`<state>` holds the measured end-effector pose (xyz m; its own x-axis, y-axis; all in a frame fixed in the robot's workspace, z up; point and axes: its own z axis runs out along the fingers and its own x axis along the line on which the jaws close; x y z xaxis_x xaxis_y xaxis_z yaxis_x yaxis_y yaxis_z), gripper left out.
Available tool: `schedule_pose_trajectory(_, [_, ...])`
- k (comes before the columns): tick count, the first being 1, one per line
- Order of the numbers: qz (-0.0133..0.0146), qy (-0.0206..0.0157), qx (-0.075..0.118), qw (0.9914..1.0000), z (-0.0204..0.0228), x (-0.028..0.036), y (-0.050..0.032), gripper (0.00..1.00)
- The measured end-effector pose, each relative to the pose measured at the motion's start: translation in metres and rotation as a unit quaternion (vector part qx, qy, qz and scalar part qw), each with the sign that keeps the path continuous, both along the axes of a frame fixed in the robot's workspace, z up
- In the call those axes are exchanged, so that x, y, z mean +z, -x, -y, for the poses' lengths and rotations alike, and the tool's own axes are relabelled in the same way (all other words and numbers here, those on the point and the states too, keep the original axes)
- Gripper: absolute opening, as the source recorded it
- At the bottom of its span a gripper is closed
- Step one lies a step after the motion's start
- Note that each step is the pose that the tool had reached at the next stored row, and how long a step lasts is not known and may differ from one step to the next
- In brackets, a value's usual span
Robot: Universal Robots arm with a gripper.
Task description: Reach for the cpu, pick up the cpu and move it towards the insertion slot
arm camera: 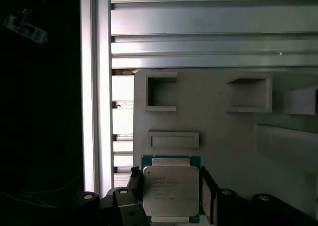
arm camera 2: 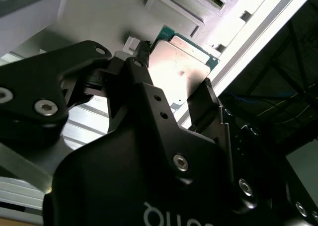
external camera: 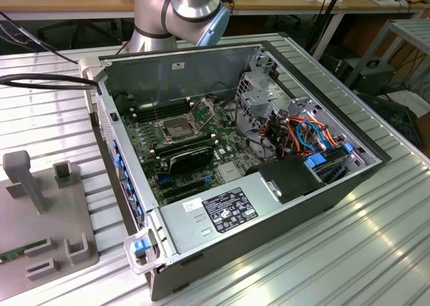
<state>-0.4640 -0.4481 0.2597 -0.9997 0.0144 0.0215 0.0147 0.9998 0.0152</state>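
Note:
The cpu is a flat square chip with a metal face and a green rim, and it sits between my fingers in both wrist views. My gripper is shut on it, one black finger on each opposite edge. In the second wrist view the cpu is seen against a grey fixture plate, with the gripper closed around it. The insertion slot is the square metal-framed socket on the motherboard in the open computer case, with its latch frame hinged up.
The case lies open on the slatted aluminium table, holding a black finned card, a drive cage with coloured cables and a power supply. A grey fixture plate with raised blocks lies at the exterior view's left. The arm's base stands behind the case.

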Motion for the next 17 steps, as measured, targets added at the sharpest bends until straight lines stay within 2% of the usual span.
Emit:
schedule_pose_trajectory(4, [-0.0008, 0.0000, 0.000, 1.00000, 0.0000, 0.0071, 0.0000, 0.55])
schedule_pose_trajectory(10, [-0.0008, 0.0000, 0.000, 1.00000, 0.0000, 0.0074, 0.0000, 0.55])
schedule_pose_trajectory(17, [-0.0011, -0.0010, 0.000, 1.00000, 0.0000, 0.0149, 0.0000, 0.55])
